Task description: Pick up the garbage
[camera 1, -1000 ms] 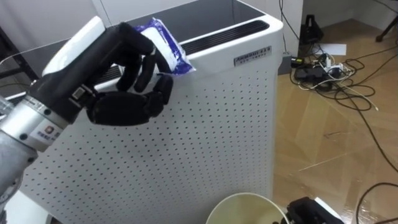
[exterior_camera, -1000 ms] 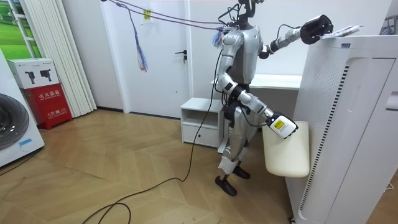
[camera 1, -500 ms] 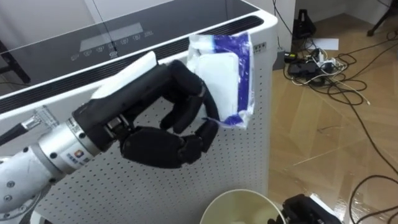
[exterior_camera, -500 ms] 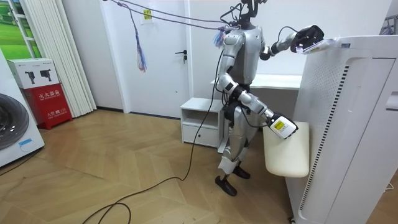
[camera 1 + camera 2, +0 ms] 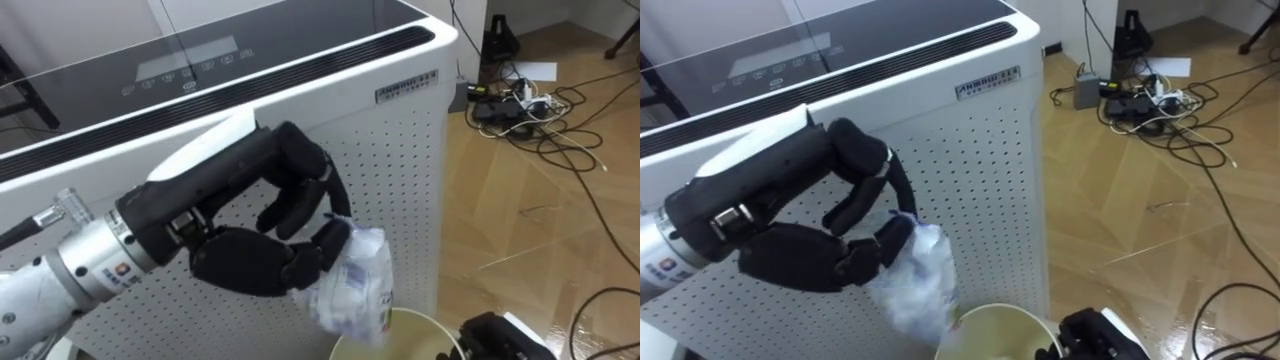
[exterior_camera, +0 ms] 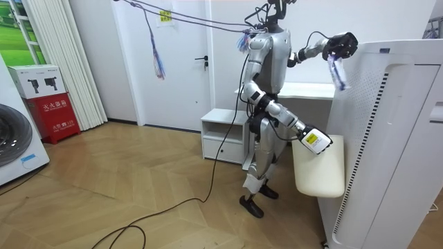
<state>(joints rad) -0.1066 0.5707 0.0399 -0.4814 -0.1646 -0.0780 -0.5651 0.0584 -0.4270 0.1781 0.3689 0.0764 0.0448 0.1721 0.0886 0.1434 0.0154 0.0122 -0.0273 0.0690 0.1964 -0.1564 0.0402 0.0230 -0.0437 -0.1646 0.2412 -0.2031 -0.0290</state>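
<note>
Whereas half a second earlier the left hand [image 5: 250, 255] held the wrapper [image 5: 355, 290] level with the purifier's [image 5: 400, 150] top, it had now swung down the purifier's perforated front, fingers still curled round the wrapper's upper end. The wrapper hung well above the cream bin [image 5: 418, 324] in front of the purifier, so lowering it further looked next; it was crumpled, limp, whitish plastic with faint blue.

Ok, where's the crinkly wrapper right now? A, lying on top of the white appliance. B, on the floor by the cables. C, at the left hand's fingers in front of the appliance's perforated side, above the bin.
C: the wrapper hangs at the left hand's curled fingers, in front of the perforated side of the appliance, well above the bin.
</note>
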